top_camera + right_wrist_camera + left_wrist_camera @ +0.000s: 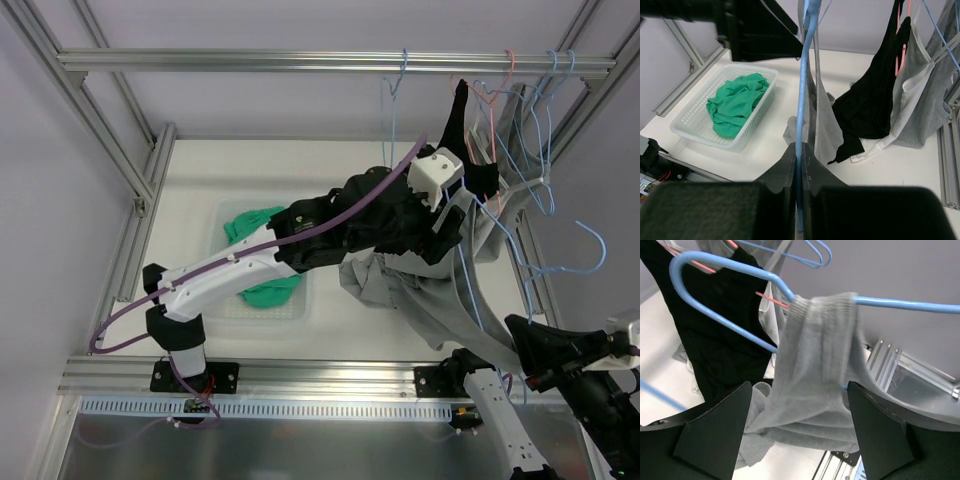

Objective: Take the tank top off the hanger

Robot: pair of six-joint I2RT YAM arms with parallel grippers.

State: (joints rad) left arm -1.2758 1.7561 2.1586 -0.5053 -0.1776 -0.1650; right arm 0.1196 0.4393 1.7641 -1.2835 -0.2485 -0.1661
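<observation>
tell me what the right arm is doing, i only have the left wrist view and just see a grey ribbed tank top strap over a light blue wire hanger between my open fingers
Observer: The right gripper is shut on the light blue wire hanger, with the wire pinched between its fingers.
Operator: is the rest of the top hanging free or on the table
Observer: The grey ribbed tank top trails down from the hanger, and its lower folds look to rest on the white table.
Operator: anywhere to drop it
Observer: A white plastic mesh basket holding a crumpled green cloth sits on the left half of the table.
</observation>
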